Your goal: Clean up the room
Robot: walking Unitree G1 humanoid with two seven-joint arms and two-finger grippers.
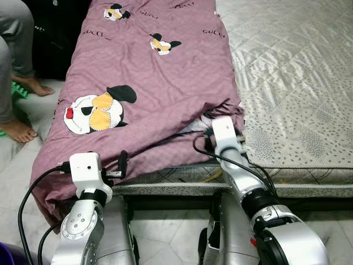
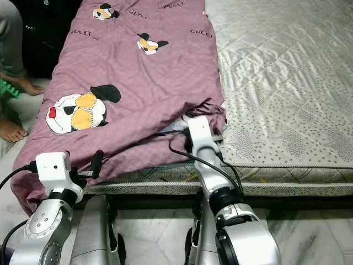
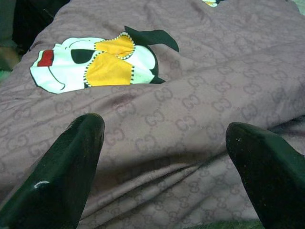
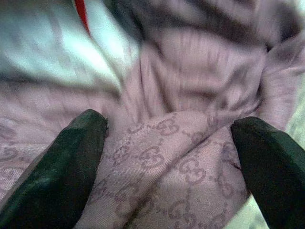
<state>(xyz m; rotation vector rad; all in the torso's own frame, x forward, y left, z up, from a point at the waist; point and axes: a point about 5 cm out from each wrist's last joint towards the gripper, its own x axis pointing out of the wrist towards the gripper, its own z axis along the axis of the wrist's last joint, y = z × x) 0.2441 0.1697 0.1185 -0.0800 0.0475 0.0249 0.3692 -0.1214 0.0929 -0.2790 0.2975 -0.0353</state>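
A mauve blanket (image 1: 149, 83) is seen spread over the left half of the bed (image 1: 298, 83), with the left tool (image 3: 164, 176) held apart at its near edge and the right tool (image 4: 167, 176) spread apart at its bunched near-right corner.

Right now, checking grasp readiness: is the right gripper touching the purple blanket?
Cannot tell. The right wrist view shows the open right gripper straddling bunched purple blanket, but contact isn't plain.
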